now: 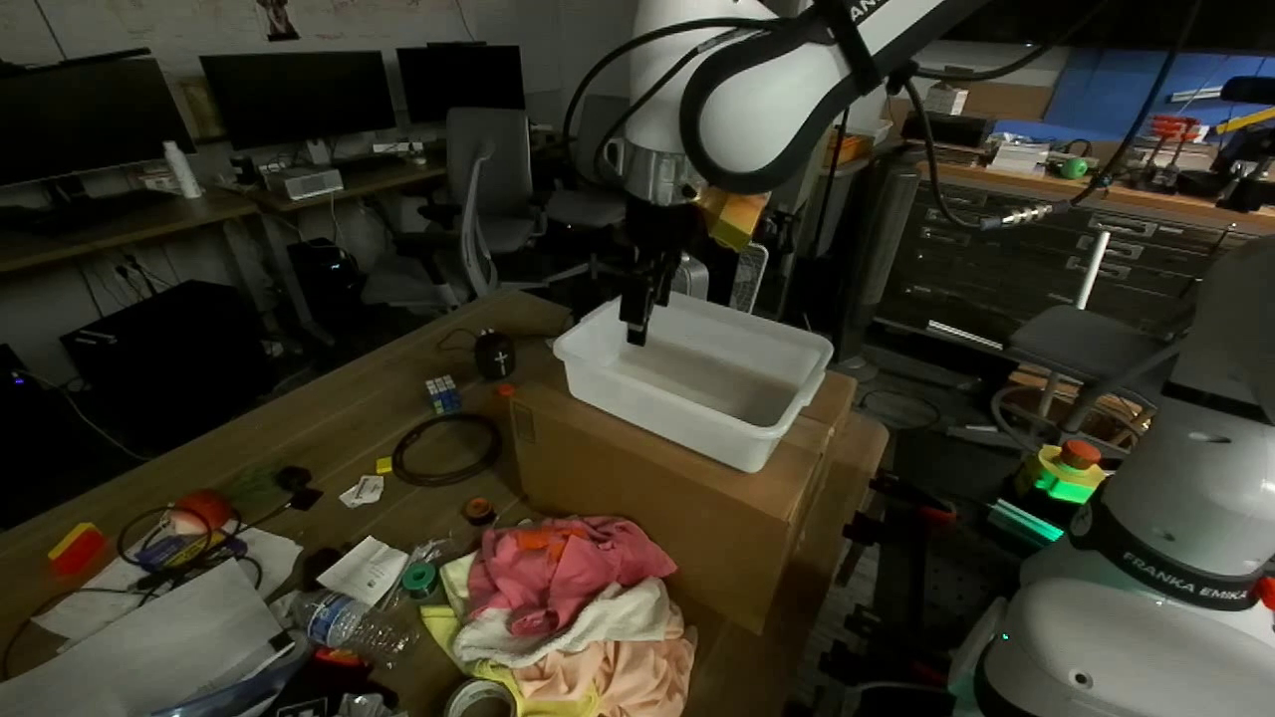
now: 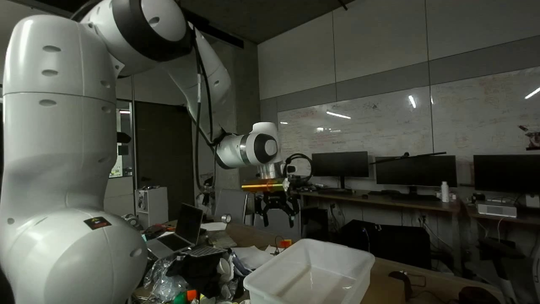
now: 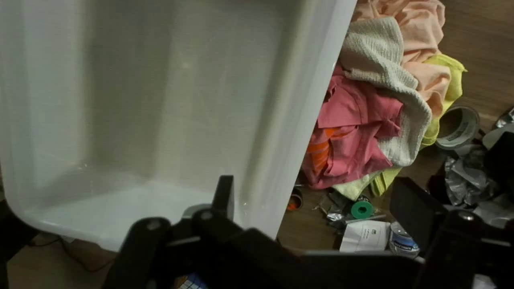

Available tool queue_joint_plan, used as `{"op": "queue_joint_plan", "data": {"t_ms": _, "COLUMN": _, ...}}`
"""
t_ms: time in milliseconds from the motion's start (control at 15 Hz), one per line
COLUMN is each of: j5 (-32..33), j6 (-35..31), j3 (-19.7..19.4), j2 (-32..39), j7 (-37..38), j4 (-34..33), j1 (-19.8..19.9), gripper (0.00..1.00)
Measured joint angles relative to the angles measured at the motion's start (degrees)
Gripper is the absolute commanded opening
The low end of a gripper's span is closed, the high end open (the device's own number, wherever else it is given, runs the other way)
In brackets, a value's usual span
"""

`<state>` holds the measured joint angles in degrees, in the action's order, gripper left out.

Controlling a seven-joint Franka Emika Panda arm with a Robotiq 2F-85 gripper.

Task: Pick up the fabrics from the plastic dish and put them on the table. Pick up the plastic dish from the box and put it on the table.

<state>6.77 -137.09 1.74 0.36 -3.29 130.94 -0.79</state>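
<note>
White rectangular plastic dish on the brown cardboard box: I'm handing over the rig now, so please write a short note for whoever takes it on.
The black two-finger gripper is open, holds nothing and hangs clear of the white rectangular plastic dish.
The dish sits upright on the brown cardboard box, no fabric in it. The pink, white, peach and yellow fabrics lie heaped beside the box on the wooden table.
Done: fabrics out and on the table.
Left: nothing, the dish is already on the box. The table looks cluttered.
</note>
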Motion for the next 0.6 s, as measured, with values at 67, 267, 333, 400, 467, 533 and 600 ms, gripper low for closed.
{"op": "queue_joint_plan", "data": {"t_ms": 67, "j5": -1.08, "j6": 0.26, "j3": -0.28, "j2": 0.76, "j7": -1.09, "j4": -0.17, "j1": 0.06, "gripper": 1.00}}
{"op": "queue_joint_plan", "data": {"t_ms": 267, "j5": -5.92, "j6": 1.02, "j3": -0.85, "j2": 2.66, "j7": -7.14, "j4": -0.71, "j1": 0.48, "gripper": 1.00}}
{"op": "queue_joint_plan", "data": {"t_ms": 333, "j5": -7.27, "j6": 1.44, "j3": -0.93, "j2": 3.21, "j7": -9.49, "j4": -0.90, "j1": 0.77, "gripper": 1.00}}
{"op": "queue_joint_plan", "data": {"t_ms": 400, "j5": -8.32, "j6": 1.90, "j3": -0.97, "j2": 3.75, "j7": -11.83, "j4": -1.10, "j1": 1.08, "gripper": 1.00}}
{"op": "queue_joint_plan", "data": {"t_ms": 467, "j5": -8.94, "j6": 2.32, "j3": -0.98, "j2": 4.27, "j7": -13.89, "j4": -1.26, "j1": 1.39, "gripper": 1.00}}
{"op": "queue_joint_plan", "data": {"t_ms": 533, "j5": -9.31, "j6": 2.86, "j3": -0.99, "j2": 4.81, "j7": -15.80, "j4": -1.51, "j1": 1.67, "gripper": 1.00}}
{"op": "queue_joint_plan", "data": {"t_ms": 600, "j5": -9.33, "j6": 3.09, "j3": -1.00, "j2": 5.40, "j7": -17.32, "j4": -1.73, "j1": 1.94, "gripper": 1.00}}
